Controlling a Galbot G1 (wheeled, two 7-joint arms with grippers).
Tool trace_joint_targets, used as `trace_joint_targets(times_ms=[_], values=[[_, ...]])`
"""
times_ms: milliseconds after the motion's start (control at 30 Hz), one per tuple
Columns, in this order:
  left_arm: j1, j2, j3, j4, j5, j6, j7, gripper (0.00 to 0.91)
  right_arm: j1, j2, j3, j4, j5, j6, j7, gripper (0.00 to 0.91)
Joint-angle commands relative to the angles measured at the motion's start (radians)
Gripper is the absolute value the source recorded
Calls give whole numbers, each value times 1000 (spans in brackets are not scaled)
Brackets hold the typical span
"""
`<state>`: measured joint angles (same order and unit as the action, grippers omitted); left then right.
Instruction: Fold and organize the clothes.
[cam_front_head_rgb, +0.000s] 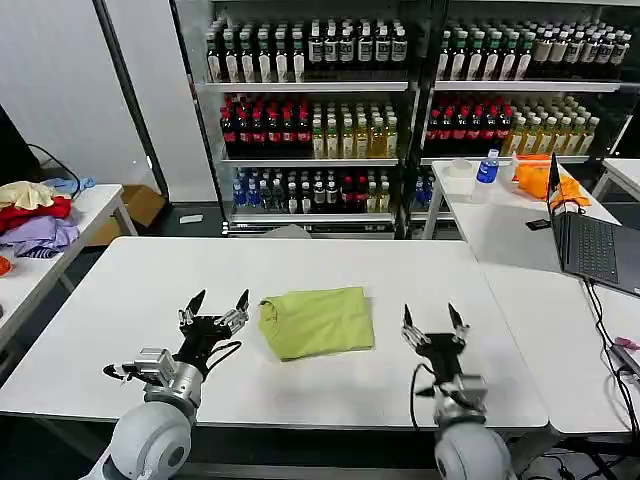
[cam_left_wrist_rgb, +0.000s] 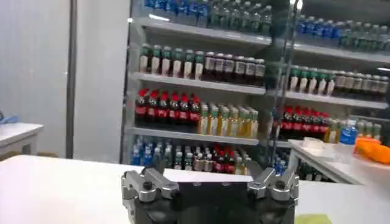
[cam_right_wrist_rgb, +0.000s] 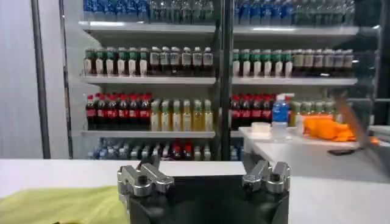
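The lime t-shirt lies folded into a compact rectangle on the white table, between my two grippers. My left gripper hovers just left of it, open, with nothing between its fingers. My right gripper stands a little right of the shirt, also open and empty. A corner of the shirt shows in the left wrist view, and its edge lies low beside the gripper body in the right wrist view.
A side table at the left holds a heap of red, lilac and cream garments. To the right stands a table with a laptop, an orange cloth and a water bottle. Drink shelves fill the back.
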<state>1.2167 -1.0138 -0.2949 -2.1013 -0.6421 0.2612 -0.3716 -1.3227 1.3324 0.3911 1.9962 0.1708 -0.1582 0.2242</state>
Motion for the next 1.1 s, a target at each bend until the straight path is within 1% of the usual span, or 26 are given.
trace_joint_targets(times_ms=[33,333,400,533,633,800,933,1000,1100], values=[[40,38,-7,-38,34,-20,76,907,-347,-20,142,285,-85,45,-24,907],[69,47,-18,-49,77,-20,165,907,-374,-9,162,314,-93,47,-25,907],[76,47,-21,-59,81,-17,171,907,-386,-6,169,326,-108,46,-34,907],[99,52,-35,-68,111,-23,195,907,-396,-6,171,335,-160,50,-30,907],[110,51,-45,-65,118,-25,204,907,-397,4,168,338,-165,45,-25,907],[126,50,-62,-70,130,-34,217,907,-419,17,157,350,-200,54,-28,907],[139,48,-65,-78,145,-38,228,907,-422,17,161,356,-203,54,-26,907],[141,46,-64,-80,151,-39,232,907,-425,24,158,361,-206,53,-15,907],[141,42,-63,-83,152,-38,231,907,-438,29,151,364,-233,57,-24,907]])
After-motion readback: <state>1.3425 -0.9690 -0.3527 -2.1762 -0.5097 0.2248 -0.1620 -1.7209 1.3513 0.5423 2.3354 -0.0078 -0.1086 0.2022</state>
